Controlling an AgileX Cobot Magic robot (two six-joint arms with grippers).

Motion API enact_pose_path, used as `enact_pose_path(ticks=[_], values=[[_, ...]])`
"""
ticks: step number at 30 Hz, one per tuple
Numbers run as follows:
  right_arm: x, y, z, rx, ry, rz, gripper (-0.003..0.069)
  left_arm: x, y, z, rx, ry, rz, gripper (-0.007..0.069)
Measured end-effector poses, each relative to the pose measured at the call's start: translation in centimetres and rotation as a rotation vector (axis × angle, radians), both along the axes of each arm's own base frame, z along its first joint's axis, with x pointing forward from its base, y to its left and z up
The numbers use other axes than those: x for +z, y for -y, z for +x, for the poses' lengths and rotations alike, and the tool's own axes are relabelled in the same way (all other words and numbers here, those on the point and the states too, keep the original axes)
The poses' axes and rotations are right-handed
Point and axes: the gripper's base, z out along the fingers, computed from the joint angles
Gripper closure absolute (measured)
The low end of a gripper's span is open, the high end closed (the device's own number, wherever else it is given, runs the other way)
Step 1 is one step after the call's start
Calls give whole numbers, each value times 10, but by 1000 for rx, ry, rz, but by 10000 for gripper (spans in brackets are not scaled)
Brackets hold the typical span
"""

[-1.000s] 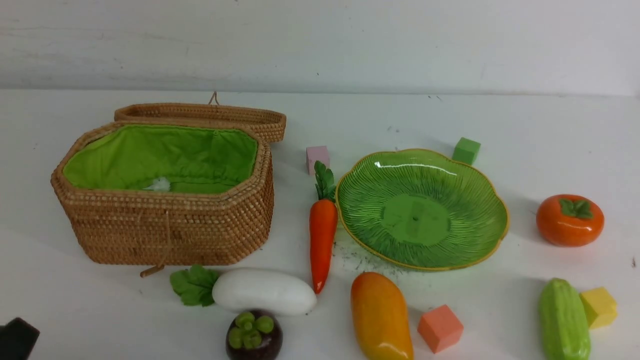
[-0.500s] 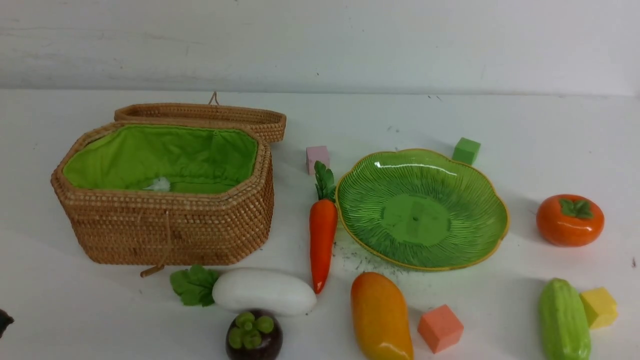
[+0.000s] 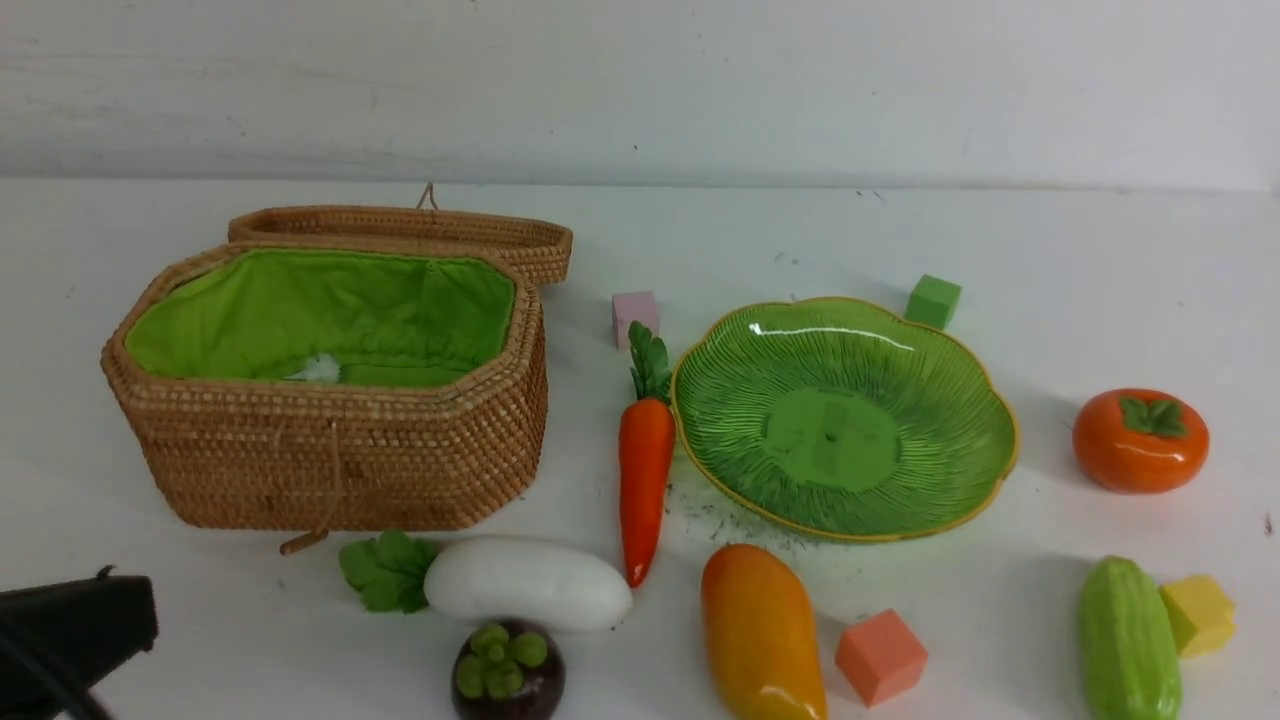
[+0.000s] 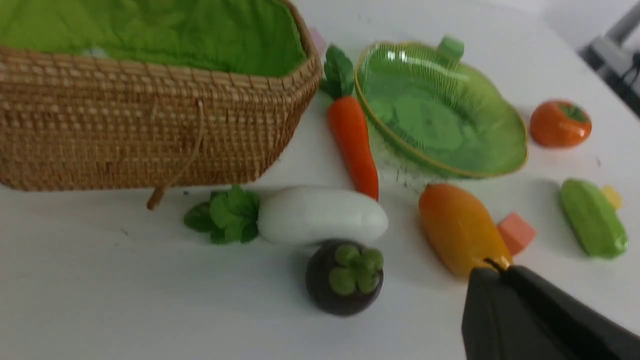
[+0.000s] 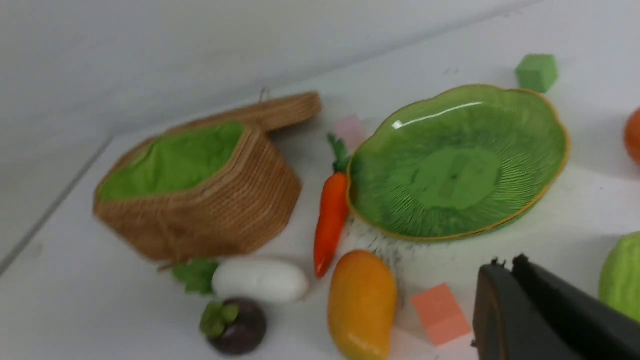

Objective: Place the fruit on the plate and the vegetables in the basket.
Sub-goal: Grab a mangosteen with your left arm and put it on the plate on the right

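The open wicker basket (image 3: 330,470) stands at the left and the green plate (image 3: 840,430) at centre right, both holding none of the toys. The carrot (image 3: 645,480) lies between them. The radish (image 3: 530,583), mangosteen (image 3: 508,675) and mango (image 3: 762,635) lie near the front edge. The persimmon (image 3: 1140,440) and cucumber (image 3: 1128,640) are at the right. My left gripper (image 3: 145,610) is shut and empty at the front left, apart from the radish; in its wrist view (image 4: 492,270) the tips point towards the mango (image 4: 457,227). My right gripper (image 5: 505,264) is shut and empty, near the cucumber (image 5: 622,272).
Foam cubes lie about: pink (image 3: 635,313) behind the carrot, green (image 3: 932,301) behind the plate, salmon (image 3: 880,655) beside the mango, yellow (image 3: 1197,613) touching the cucumber. The basket lid (image 3: 420,232) lies open behind the basket. A wall closes the far side of the table.
My left gripper nearly left the front view at the lower left corner, then came back in higher and further right. The toys, basket and plate have not moved.
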Motion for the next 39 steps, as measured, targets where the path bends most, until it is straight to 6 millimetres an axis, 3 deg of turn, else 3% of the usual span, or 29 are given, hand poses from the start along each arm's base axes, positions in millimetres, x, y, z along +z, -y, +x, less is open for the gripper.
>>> enact_pose_path(ticks=[4,8,14,19,22,26,27,30,33,39], values=[[45,-6,-2,164,-80,-114,646,8,5,11,-73,-89,69,638],[81,-8,-7,306,-24,-206,646,14,14,15,-194,-143,128,638],[99,-11,-18,494,4,-277,646,18,37,22,-410,-230,229,638],[99,-12,-20,544,6,-302,643,-9,65,51,-516,-364,360,616],[99,-12,-20,549,16,-312,640,-30,85,69,-558,-419,417,540],[99,-12,-20,552,22,-319,636,-57,108,94,-548,-434,454,314],[99,-12,-20,552,22,-319,636,-58,109,96,-547,-431,456,302],[99,-12,-20,552,22,-319,636,-75,118,117,-469,-408,463,122],[99,-12,-20,553,23,-320,634,-90,122,132,-407,-403,477,11],[99,-12,-20,553,23,-321,627,-116,126,148,-345,-432,531,-42]])
